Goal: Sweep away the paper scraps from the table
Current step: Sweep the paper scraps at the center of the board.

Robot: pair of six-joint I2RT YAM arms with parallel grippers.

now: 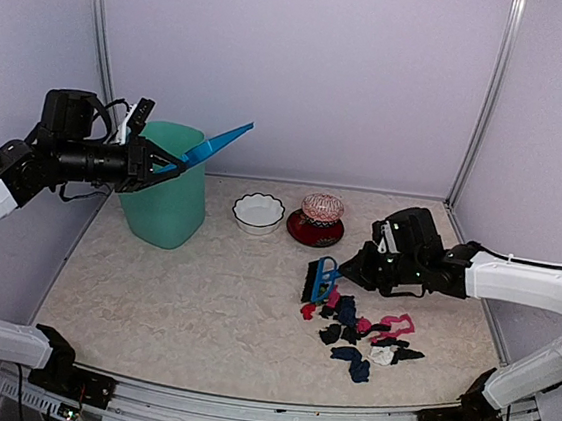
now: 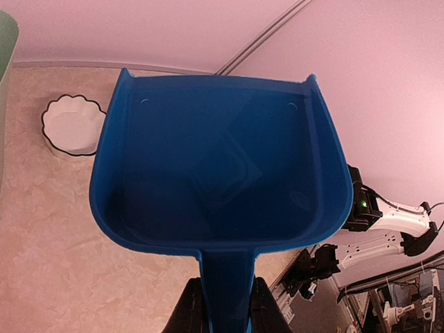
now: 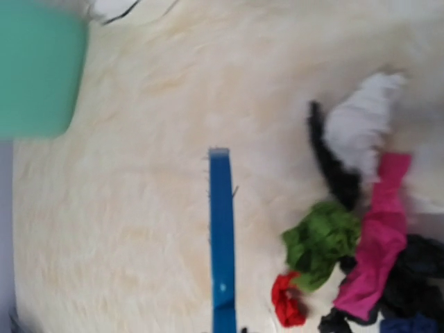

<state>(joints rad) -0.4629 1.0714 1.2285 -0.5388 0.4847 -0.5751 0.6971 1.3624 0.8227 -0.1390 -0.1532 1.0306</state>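
Paper scraps point(image 1: 363, 340) lie bunched right of centre on the table point(image 1: 202, 293), just nearward of the blue hand brush point(image 1: 322, 280) clamped in the right gripper point(image 1: 347, 271) (the nearer arm), while the left gripper point(image 1: 155, 167), clenched on the dustpan point(image 1: 212, 146), hangs well apart above the green bin point(image 1: 166, 204).

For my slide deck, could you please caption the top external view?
Left gripper holds dustpan near green bin; right gripper holds brush beside paper scraps.
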